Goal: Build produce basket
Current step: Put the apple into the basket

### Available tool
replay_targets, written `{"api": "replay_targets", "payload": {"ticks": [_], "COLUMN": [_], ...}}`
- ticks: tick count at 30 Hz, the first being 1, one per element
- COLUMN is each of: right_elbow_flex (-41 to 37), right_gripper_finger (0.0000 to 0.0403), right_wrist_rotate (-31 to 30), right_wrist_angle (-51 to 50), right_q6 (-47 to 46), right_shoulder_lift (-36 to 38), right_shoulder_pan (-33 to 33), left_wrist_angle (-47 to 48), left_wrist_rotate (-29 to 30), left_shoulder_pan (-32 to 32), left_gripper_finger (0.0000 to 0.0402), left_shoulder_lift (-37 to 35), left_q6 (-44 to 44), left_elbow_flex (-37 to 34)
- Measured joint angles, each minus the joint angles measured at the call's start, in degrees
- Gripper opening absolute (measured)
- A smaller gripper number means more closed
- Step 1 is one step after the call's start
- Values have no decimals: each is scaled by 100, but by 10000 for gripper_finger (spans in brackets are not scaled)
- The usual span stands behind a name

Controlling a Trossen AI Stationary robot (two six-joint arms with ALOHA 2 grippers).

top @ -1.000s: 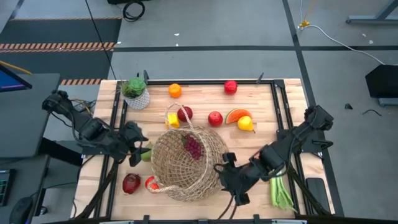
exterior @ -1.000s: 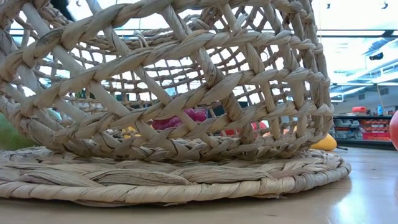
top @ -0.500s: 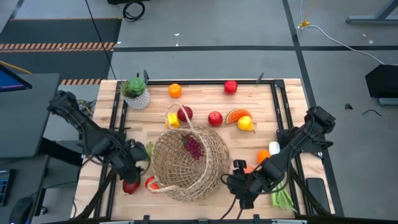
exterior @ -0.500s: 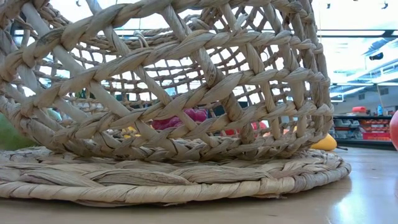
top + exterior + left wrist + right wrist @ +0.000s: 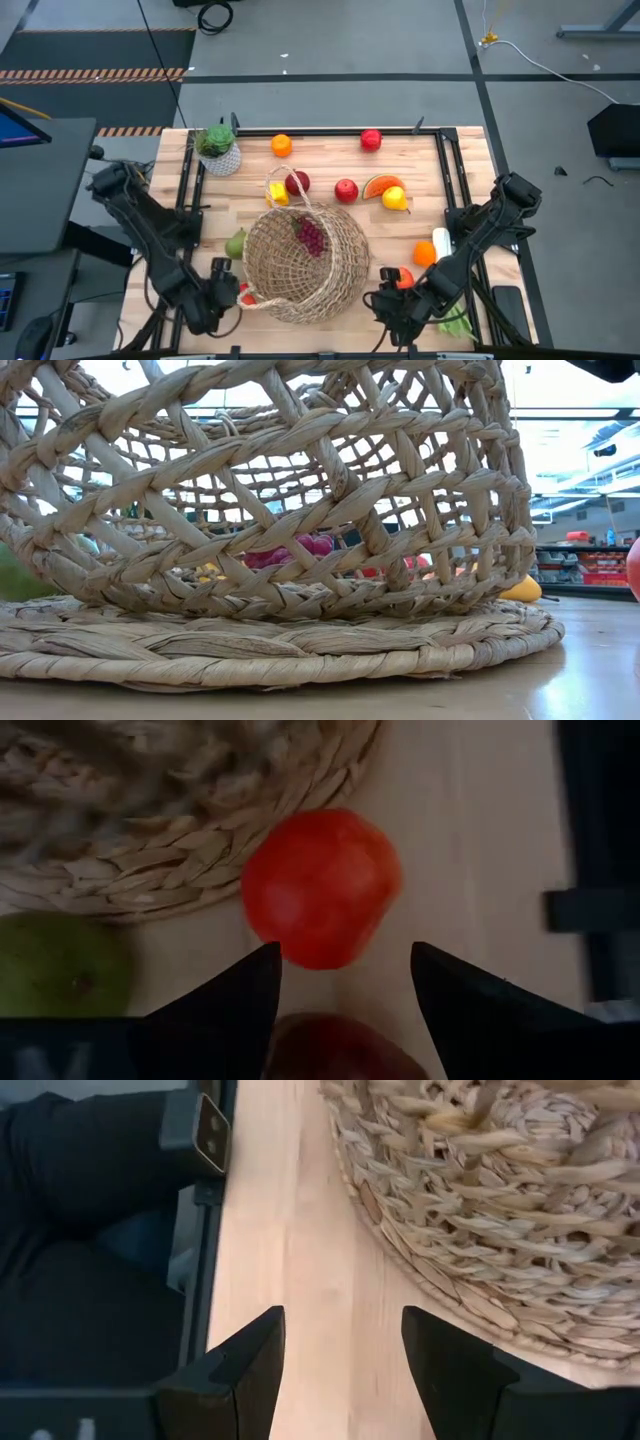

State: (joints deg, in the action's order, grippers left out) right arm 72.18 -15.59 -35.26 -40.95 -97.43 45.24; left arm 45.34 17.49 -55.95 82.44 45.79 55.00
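Note:
The wicker basket [image 5: 305, 265] stands at the table's near middle with purple grapes [image 5: 312, 237] inside; it fills the low view [image 5: 270, 510]. My left gripper [image 5: 226, 299] hangs open at the basket's near left, pointing down. A red round fruit [image 5: 320, 885] lies just ahead of its fingertips, by the basket's base. A dark red apple [image 5: 340, 1045] shows between the fingers farther back, and a green pear [image 5: 60, 965] lies off to one side. My right gripper [image 5: 392, 306] hangs open over bare wood [image 5: 343, 1320] at the basket's near right.
Along the far part of the table lie a potted plant [image 5: 218, 148], an orange [image 5: 281, 145], red apples [image 5: 371, 139], an orange wedge [image 5: 382, 185] and a lemon [image 5: 396, 200]. Orange pieces [image 5: 425, 252] and a leek [image 5: 455, 320] lie right of my right gripper. Black rails [image 5: 185, 200] edge the table.
My left gripper has swung toward the table's near edge and sunk, rolling as it went, from beside the pear to over the dark red apple; the pear now shows. My right gripper has sunk and drifted toward the near right corner, uncovering the orange pieces.

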Motion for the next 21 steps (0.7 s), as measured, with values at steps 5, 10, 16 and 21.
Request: {"api": "replay_targets", "payload": {"ticks": [5,10,16,21], "right_elbow_flex": [0,0,0,0], "right_gripper_finger": [208,208,208,208], "right_wrist_rotate": [10,23,23,23], "right_wrist_angle": [20,63,104,117], "right_q6": [-3,-4,-4,-4], "right_shoulder_lift": [0,0,0,0], "right_shoulder_pan": [18,74,119,135], "left_wrist_angle": [24,-21,-166,-560], "left_wrist_rotate": [173,647,820,844], "left_shoulder_pan": [-32,-152,-293,-268], "left_gripper_finger": [237,261,302,333], "left_shoulder_lift": [421,431,421,423], "left_q6": [-36,-16,0,-294], "left_elbow_flex": [-2,-2,-2,-2]}}
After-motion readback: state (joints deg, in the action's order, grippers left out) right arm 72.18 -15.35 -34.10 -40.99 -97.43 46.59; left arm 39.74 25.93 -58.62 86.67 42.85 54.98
